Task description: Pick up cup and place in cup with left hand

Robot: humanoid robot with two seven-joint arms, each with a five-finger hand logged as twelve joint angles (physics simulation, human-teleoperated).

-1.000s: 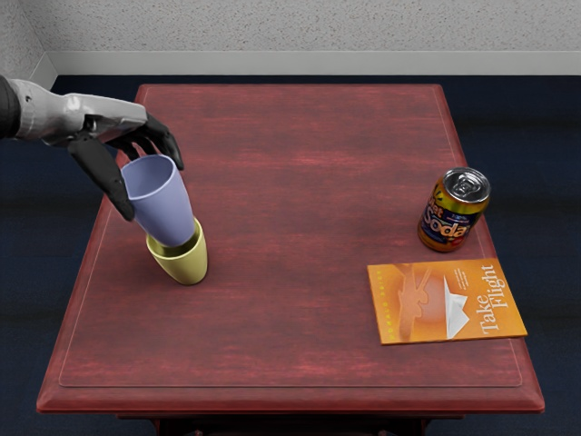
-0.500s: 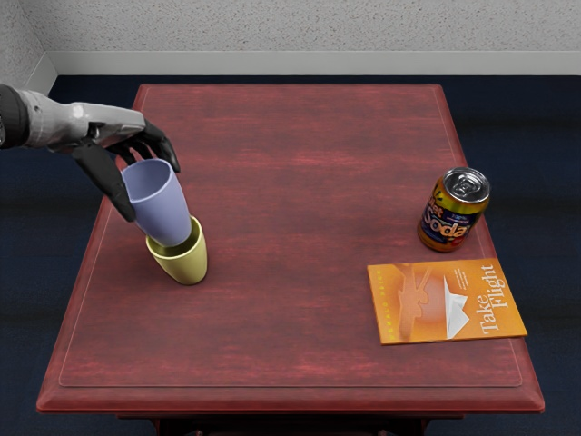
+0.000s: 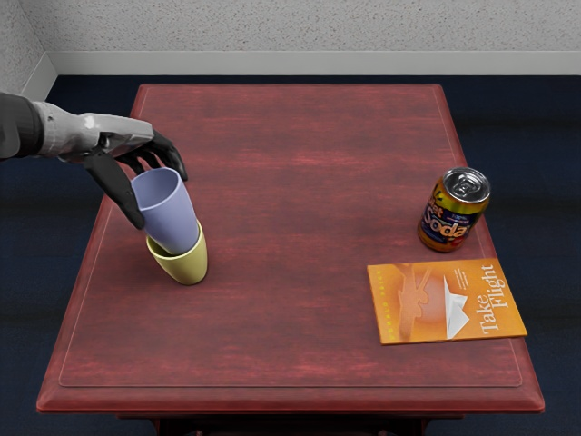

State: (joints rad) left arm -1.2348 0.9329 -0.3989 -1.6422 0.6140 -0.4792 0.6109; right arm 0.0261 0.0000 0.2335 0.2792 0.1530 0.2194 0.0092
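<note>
Held by the left hand (image 3: 162, 200), with the lower end down at the mouth of the yellow cup (image 3: 188, 268): the blue cup (image 3: 171, 222). Looks to be just inside the rim there; cannot tell how deep. Opens upward, with a pale inside partly showing.

Closed around the blue cup with the thumb (image 3: 116, 189) along the left side and the other fingers (image 3: 170, 156) arched over the far side, partly hidden behind the rim. Comes in from the left, over the left edge of the table (image 3: 300, 363), on a grey and black arm (image 3: 68, 130).

Directly below, on the tabletop: the yellow cup, mouth up. Stands near the left edge, roughly midway between the far and near edges.

Well apart from both cups, close to the right edge: a soda can (image 3: 454, 213), upright, with a silver top. Just nearer than the can, toward the near right corner: an orange book (image 3: 408, 313), lying flat, reaching to about the right edge. Reads "Take Flight" up one side, beside a white paper plane.

Beyond the far edge: dark blue floor (image 3: 300, 104), then a pale speckled wall (image 3: 300, 25).
</note>
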